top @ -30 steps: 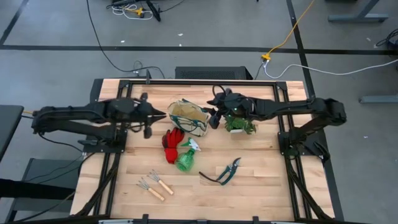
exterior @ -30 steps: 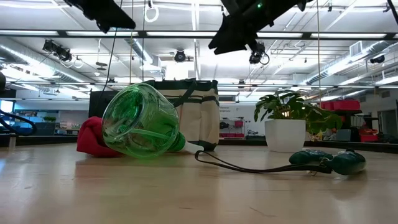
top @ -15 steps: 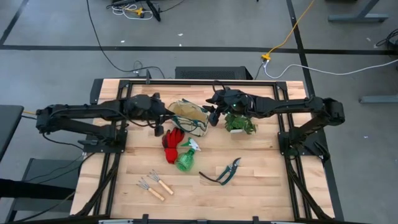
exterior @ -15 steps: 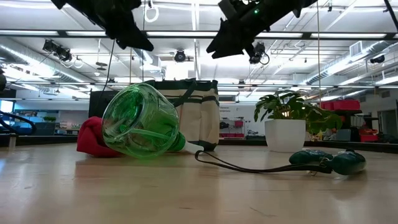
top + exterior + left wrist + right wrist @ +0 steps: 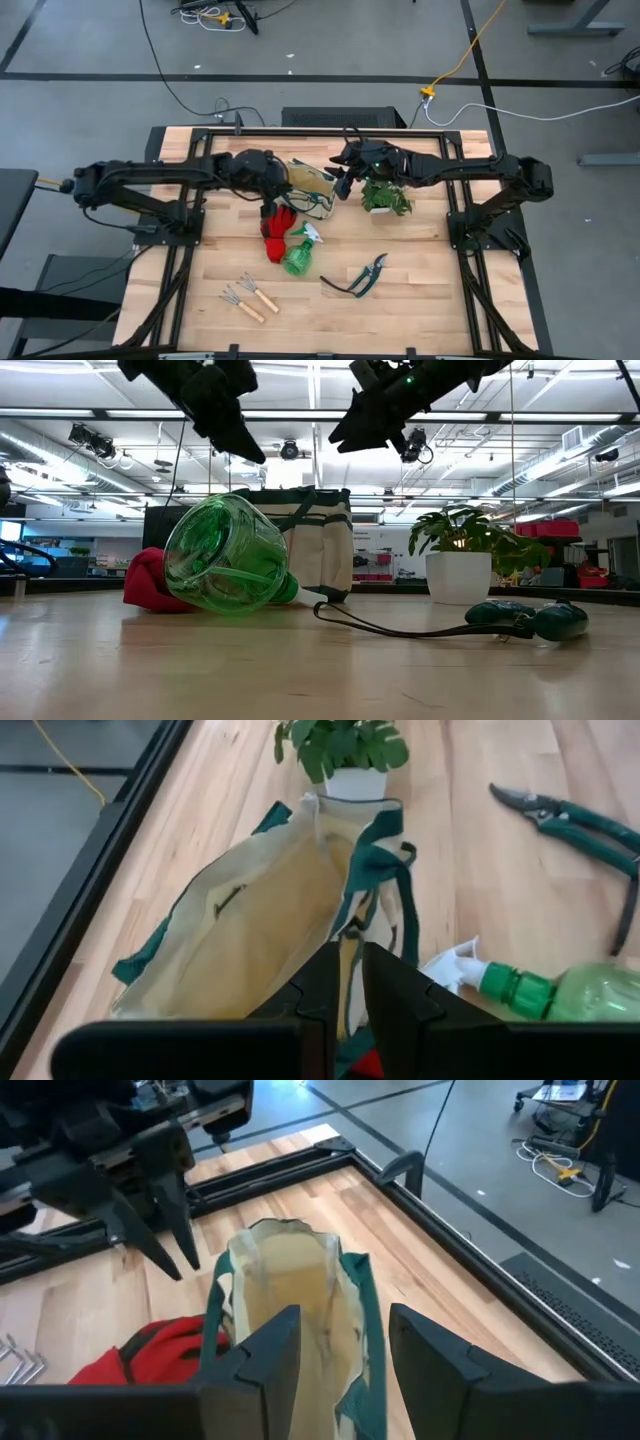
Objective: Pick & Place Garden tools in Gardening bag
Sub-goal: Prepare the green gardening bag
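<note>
The cream gardening bag [image 5: 305, 190] with green trim stands upright on its base, mouth open; it also shows in the low view [image 5: 318, 540]. My left gripper [image 5: 283, 186] hovers above the bag's left end with its fingers shut to a narrow slit [image 5: 348, 955]. My right gripper [image 5: 343, 188] hovers open above the bag's right end [image 5: 345, 1320], beside the potted plant [image 5: 385, 198]. Red gloves [image 5: 277, 224] and the green spray bottle [image 5: 298, 254] lie on the table just in front of the bag. The pruning shears [image 5: 358, 275] and two small rakes [image 5: 250, 296] lie nearer the front.
The potted plant stands right of the bag, close under my right arm. The bottle lies on its side, its white nozzle [image 5: 450, 968] toward the bag. Bare wood lies around the rakes and shears at the front.
My left gripper has gone toward the table's right edge and somewhat down, from left of the bag to above its left end. My right gripper has stayed above the bag's right end. Bag and tools have not moved.
</note>
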Controlling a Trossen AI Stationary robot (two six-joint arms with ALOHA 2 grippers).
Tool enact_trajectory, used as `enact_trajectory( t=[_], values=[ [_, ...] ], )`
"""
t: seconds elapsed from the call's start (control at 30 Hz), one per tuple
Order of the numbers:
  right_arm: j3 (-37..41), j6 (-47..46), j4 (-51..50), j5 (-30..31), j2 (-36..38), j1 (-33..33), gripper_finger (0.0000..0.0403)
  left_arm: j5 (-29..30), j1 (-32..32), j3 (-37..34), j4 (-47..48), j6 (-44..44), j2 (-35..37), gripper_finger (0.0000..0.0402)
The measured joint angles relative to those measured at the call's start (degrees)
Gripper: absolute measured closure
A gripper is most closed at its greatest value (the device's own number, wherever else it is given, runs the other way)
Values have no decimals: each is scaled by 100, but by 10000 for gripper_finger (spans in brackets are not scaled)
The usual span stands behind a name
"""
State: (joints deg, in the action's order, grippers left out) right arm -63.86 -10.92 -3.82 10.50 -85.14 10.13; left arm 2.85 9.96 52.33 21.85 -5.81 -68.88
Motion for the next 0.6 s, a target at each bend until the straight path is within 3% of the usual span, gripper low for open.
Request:
enact_trajectory(
  t=[0.4,0.6],
  values=[
    [-76,46,203,-357,-346,277,248,48,50,453,685,-155,-350,346],
    [-974,187,-439,-493,-1084,356,248,47,68,453,786,-153,-350,346]
  ],
)
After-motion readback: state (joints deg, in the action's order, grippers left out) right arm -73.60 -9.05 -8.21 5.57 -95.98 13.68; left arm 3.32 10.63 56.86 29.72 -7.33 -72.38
